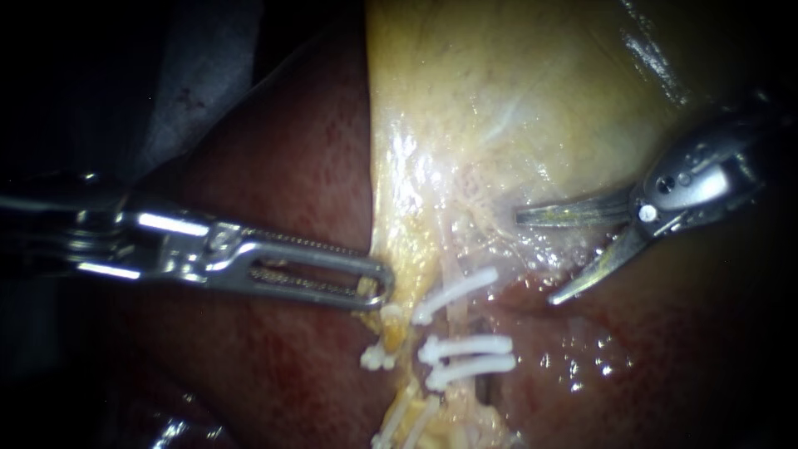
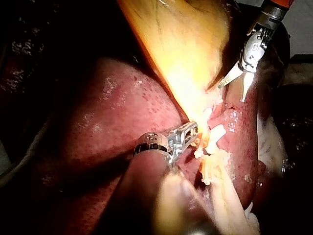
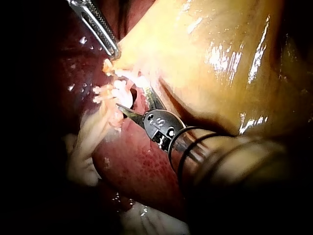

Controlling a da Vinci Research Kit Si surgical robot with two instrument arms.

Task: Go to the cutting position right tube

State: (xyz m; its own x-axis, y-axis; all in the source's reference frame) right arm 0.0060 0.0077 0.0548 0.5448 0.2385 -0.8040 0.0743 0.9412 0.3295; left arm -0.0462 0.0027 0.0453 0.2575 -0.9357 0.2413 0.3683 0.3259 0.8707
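My right instrument [image 1: 537, 258] comes in from the right with its two curved blades open, the tips just right of the clipped tubes and apart from them. The right tube [image 1: 455, 320] is a pale strand below the gallbladder [image 1: 515, 100]; it carries one white clip [image 1: 455, 291] above and two white clips [image 1: 470, 356] below. My left instrument [image 1: 374, 283] has its slotted jaws shut on the gallbladder's yellow lower edge, left of the tubes. In the right wrist view the open blades of my right instrument [image 3: 132, 100] point at the white clips [image 3: 122, 90].
Dark red liver [image 1: 283, 166] lies on both sides of the gallbladder and under the tubes. More white clips [image 1: 376, 357] sit on the left strand and lower down [image 1: 407, 416]. In the left wrist view my right instrument [image 2: 231, 93] hangs beside the gallbladder [image 2: 181, 44].
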